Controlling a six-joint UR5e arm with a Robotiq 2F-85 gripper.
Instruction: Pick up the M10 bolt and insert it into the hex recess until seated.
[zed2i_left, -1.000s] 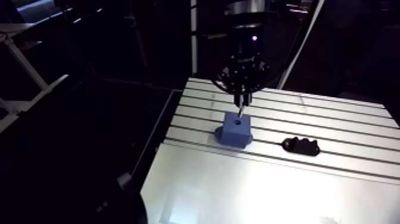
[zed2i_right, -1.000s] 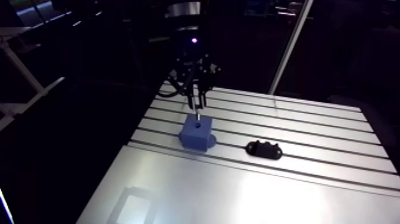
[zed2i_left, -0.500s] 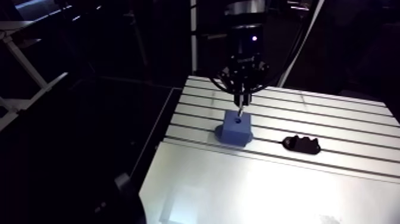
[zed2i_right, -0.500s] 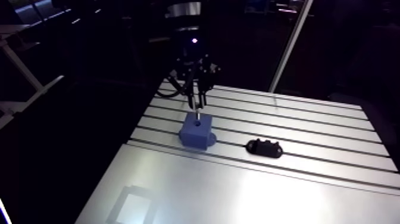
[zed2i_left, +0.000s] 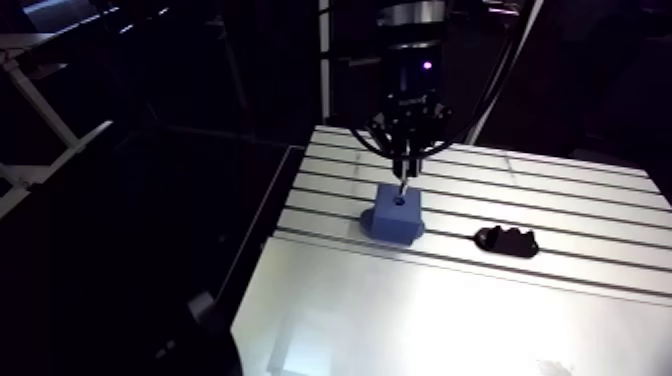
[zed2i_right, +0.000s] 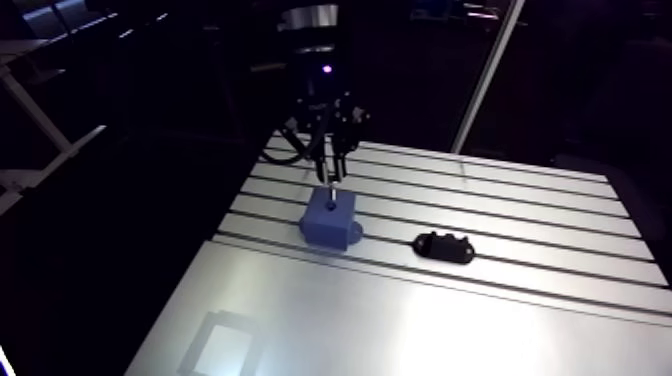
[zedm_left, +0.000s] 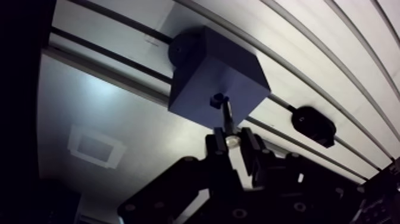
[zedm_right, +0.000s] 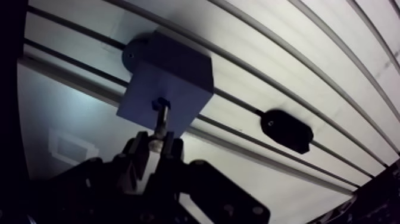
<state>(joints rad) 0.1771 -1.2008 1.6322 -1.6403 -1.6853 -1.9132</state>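
Note:
A blue block (zedm_left: 218, 78) with a small dark hex recess (zedm_left: 218, 99) in its top face stands on the slotted aluminium table (zedm_left: 309, 53). My gripper (zedm_left: 233, 142) is shut on the M10 bolt (zedm_left: 228, 118), holding it by the head with the shank pointing down. In the wrist view the shank's tip reaches the mouth of the recess. In the arm view the gripper (zed2i_left: 402, 172) hangs straight above the block (zed2i_left: 394, 215), with the bolt (zed2i_left: 400, 186) a thin bright line between them.
A black clamp-like part (zed2i_left: 506, 241) lies on the table beside the block, in the wrist view ahead and to the side of the gripper as the black part (zedm_left: 313, 125). The table's near half is a smooth plate (zed2i_left: 440, 320); its left edge (zed2i_left: 268, 225) drops off into darkness.
The view has shifted slightly. The gripper and bolt stay over the block, but have come down slightly towards the recess.

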